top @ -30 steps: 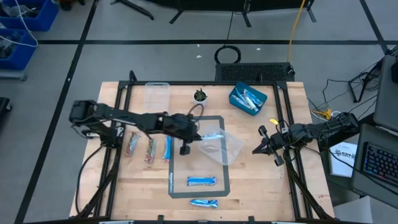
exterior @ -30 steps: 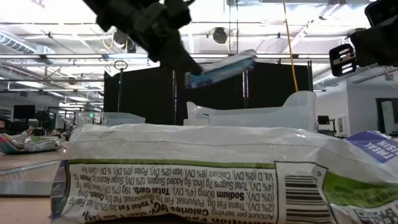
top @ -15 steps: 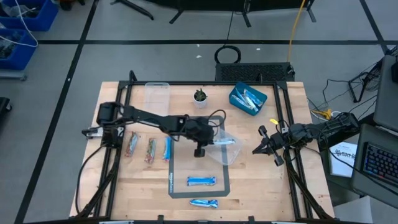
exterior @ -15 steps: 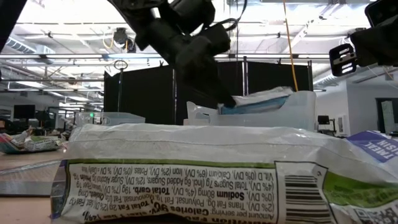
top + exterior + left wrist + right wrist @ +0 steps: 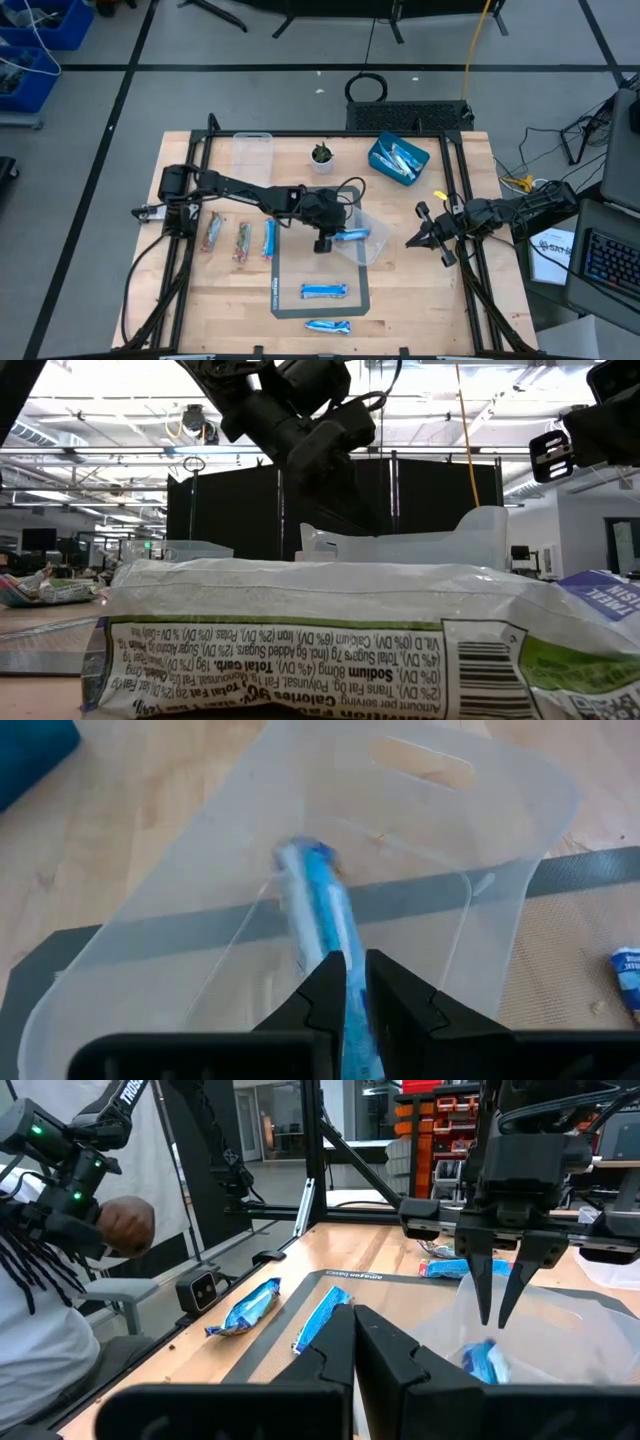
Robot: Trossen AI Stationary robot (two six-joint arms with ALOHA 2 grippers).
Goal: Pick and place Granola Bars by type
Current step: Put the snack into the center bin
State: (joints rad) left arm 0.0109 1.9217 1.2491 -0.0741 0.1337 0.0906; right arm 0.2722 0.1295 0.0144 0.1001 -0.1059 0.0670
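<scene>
My left gripper [image 5: 332, 238] is shut on a light blue granola bar [image 5: 318, 910] and stands over a clear plastic tub [image 5: 368, 240] on the grey mat [image 5: 288, 300]. The bar reaches down into the tub; in the low view the tub wall [image 5: 420, 545] hides it. My right gripper [image 5: 410, 241] is shut and empty, above the table's right side. Two blue bars [image 5: 324, 291] [image 5: 328, 326] lie at the near side. Three bars [image 5: 241, 240] lie side by side at the left, two brownish and one blue. My left gripper pinches the blue bar's near end [image 5: 352, 1005] between its two fingers. The fingers point down from above and lie along the bar. The bar hangs slanting below the fingers, its free end [image 5: 484, 1360] inside the clear tub; whether it touches the tub floor I cannot tell.
A blue square bin [image 5: 398, 160] with several blue bars stands at the far right. A second clear tub [image 5: 253, 150] and a small plant pot [image 5: 321, 155] stand at the far edge. A person [image 5: 50, 1280] sits at the table's near side. One wrapper [image 5: 320, 645] fills the low view's foreground.
My left gripper has gone toward the table's right edge and down with the blue bar. The bar was held up above the tub; now it has sunk below the tub's rim.
</scene>
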